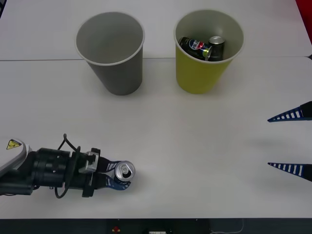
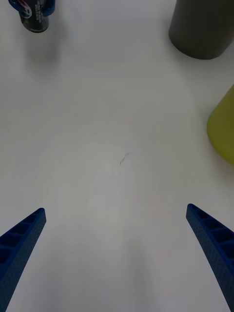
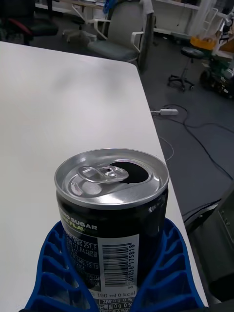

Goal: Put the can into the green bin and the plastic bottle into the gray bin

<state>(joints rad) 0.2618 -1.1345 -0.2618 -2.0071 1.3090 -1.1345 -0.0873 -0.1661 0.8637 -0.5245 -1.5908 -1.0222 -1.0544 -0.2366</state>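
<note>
Lower left: the left gripper [image 1: 116, 176] is clamped round the upright can [image 1: 124, 171] (ready for lifting toward the green bin [image 1: 204, 73]); the right gripper [image 1: 291, 141], fingers apart, waits at right edge.

Beyond my left jaws the white table [image 3: 63, 97] ended at a rounded corner. Past it lay grey floor [image 3: 195, 131] with a trailing cable [image 3: 195, 127], a grey office chair [image 3: 119, 34], and a stool [image 3: 187, 58]. A seam [image 1: 48, 59] crossed the tabletop.
</note>
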